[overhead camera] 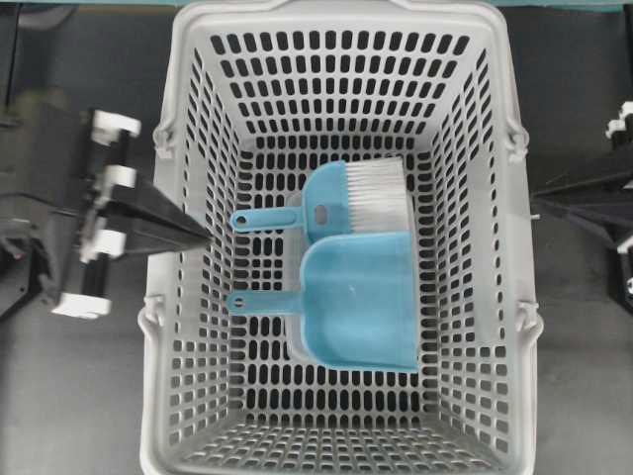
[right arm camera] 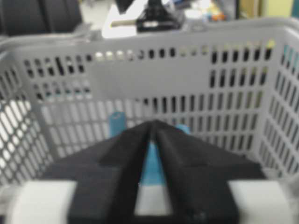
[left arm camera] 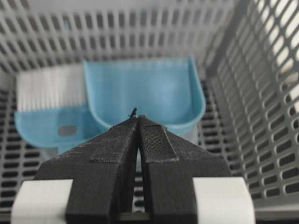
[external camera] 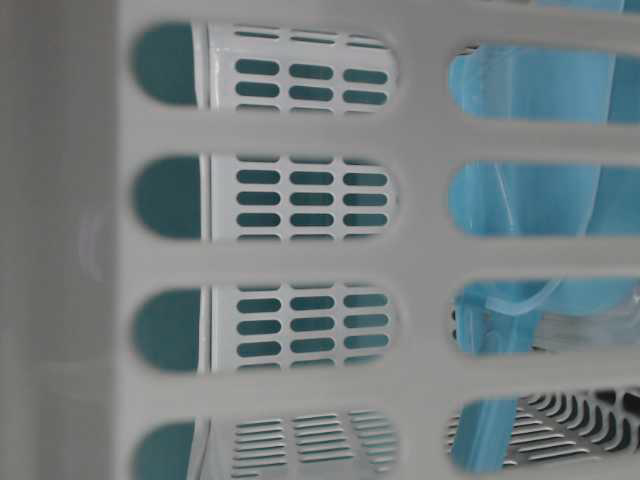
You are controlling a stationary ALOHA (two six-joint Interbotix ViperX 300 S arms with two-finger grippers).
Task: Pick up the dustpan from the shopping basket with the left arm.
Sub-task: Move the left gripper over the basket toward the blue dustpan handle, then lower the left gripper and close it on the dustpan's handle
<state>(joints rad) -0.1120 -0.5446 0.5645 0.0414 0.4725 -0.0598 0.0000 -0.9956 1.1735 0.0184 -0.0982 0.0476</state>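
Note:
The light blue dustpan (overhead camera: 361, 302) lies on a clear plastic container in the grey shopping basket (overhead camera: 188, 327), its thin handle (overhead camera: 259, 300) pointing left. My left gripper (overhead camera: 203, 236) is shut and empty. It hovers over the basket's left wall, a little short of the handle ends. In the left wrist view the shut tips (left arm camera: 138, 116) point at the dustpan (left arm camera: 145, 86) ahead. My right gripper (overhead camera: 539, 203) stays outside the basket's right wall. In its blurred wrist view the right gripper (right arm camera: 154, 122) shows a narrow wedge of gap between the fingers, and nothing is held.
A blue hand brush (overhead camera: 331, 203) with white bristles (overhead camera: 378, 193) lies just behind the dustpan, its handle also pointing left. In the left wrist view the brush (left arm camera: 49, 123) sits left of the pan. The basket's slotted walls (left arm camera: 261, 93) rise high on every side.

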